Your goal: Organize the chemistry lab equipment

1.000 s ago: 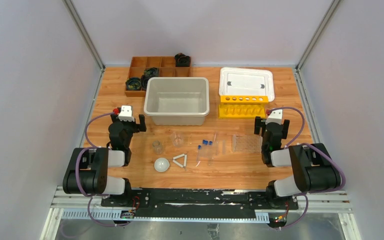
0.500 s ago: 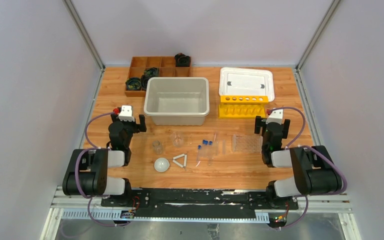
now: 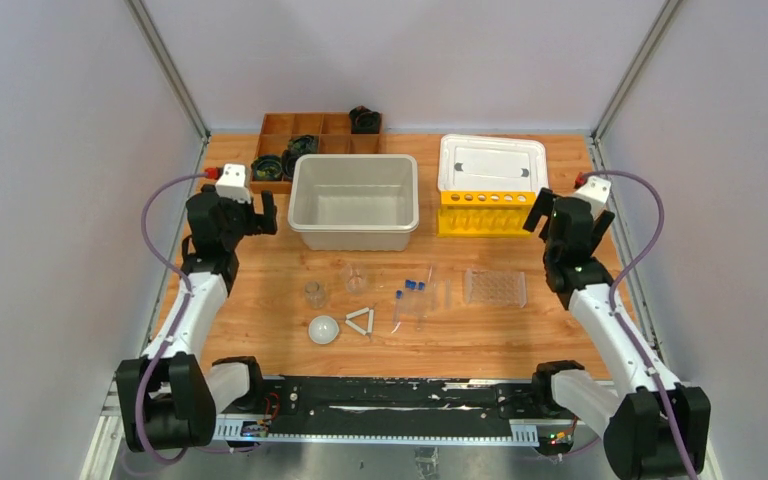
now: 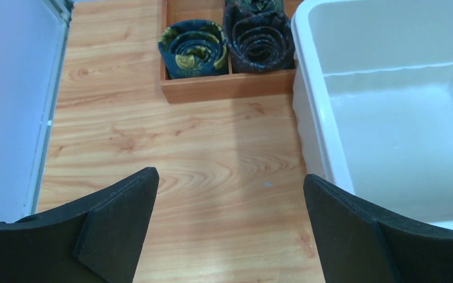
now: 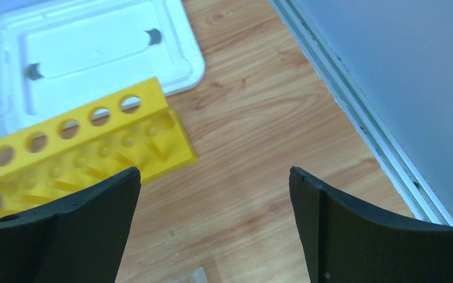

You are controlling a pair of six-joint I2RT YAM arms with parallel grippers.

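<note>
both arms are raised over the back half of the wooden table (image 3: pixel 260 300), and neither holds anything. the left gripper (image 4: pixel 230 178) has its fingers spread wide over bare wood, just left of the white bin (image 3: pixel 354 200) and near the front corner of the brown divided tray (image 4: pixel 227 88), where dark coiled rolls (image 4: pixel 194 49) sit in the compartments. the right gripper (image 5: pixel 215 172) is likewise spread wide and empty, above the wood at the right end of the yellow rack (image 5: pixel 82 147), which stands just in front of a flat white lid (image 3: pixel 492 163). the lab pieces lie loose in the middle of the table, in front of the bin and well apart from both grippers. two small clear beakers (image 3: pixel 315 293) stand there, one nearer the bin than the other. the white bowl (image 3: pixel 324 329) and the white triangle (image 3: pixel 360 321) sit just beside each other toward the near edge. the thin blue-capped tubes (image 3: pixel 412 288) lie flat to the right of the triangle, perhaps three or four of them, though they are too thin and clear to count with confidence. the clear plastic rack (image 3: pixel 495 287) lies flat on the wood further right, in front of the yellow rack.
</note>
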